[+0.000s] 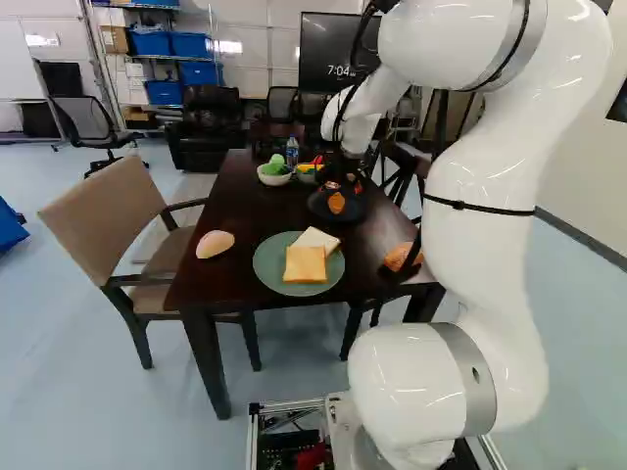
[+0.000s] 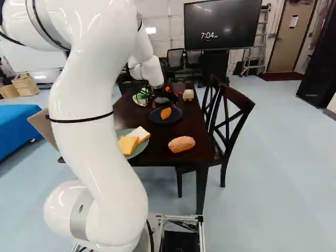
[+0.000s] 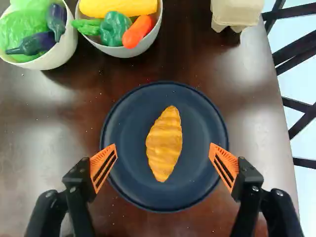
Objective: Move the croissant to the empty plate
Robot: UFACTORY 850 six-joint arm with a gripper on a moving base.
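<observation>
Over the dark blue plate [image 2: 175,116] is my gripper [image 2: 160,98], at the far part of the table in the right base view. In the wrist view the gripper [image 3: 163,149] is open, its orange-padded fingers wide apart. The golden-brown croissant [image 3: 164,143] lies on the dark blue plate [image 3: 128,121], centred between the fingers and touched by neither. Nearer the base, a green plate [image 1: 271,264] bears two overlapping bread slices [image 1: 306,264]. Both plates hold something. The arm hides part of the green plate in the right base view.
Two bowls of toy vegetables, one white [image 3: 71,47] and one grey [image 3: 157,34], stand ahead of the plate beside a beige block [image 3: 237,12]. A bread roll [image 2: 181,144] and a pale bun [image 1: 216,244] lie nearer the base. Chairs [image 2: 231,121] flank the table.
</observation>
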